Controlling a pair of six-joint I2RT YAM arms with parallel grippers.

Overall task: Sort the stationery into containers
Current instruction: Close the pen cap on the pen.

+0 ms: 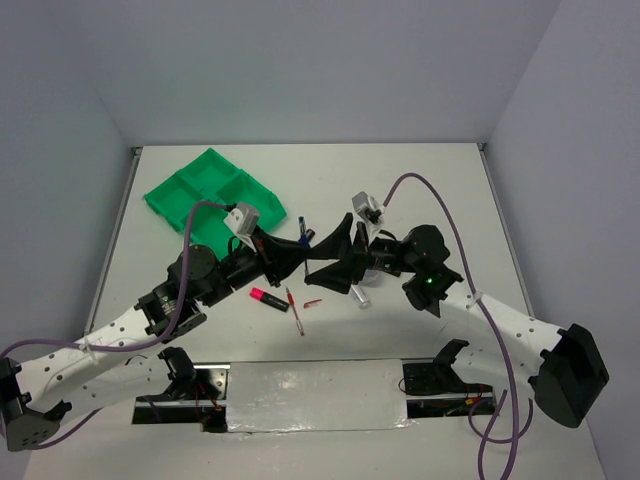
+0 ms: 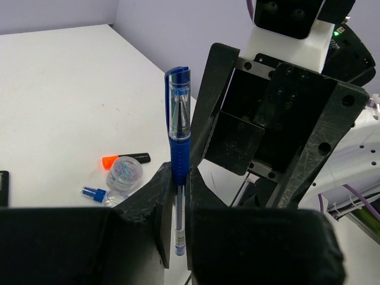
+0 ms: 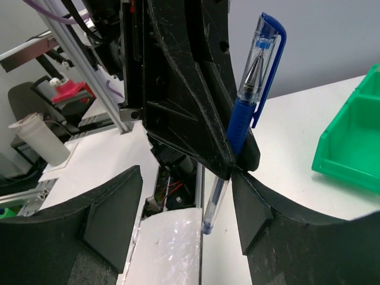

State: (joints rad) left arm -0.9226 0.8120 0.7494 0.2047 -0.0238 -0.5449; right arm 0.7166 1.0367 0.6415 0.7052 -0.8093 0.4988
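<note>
Pen (image 2: 179, 119) pinched upright in the left gripper (image 2: 178, 181), facing the right gripper (image 3: 187, 205) spread wide; probably best gripped firmly, drawn clear, then carried to the green tray (image 1: 175, 200).

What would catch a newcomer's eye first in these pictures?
The blue pen, clamped in the left gripper above the middle of the table. The right gripper faces it close by with its jaws wide open, and the bright green tray sits at the table's far left.
</note>
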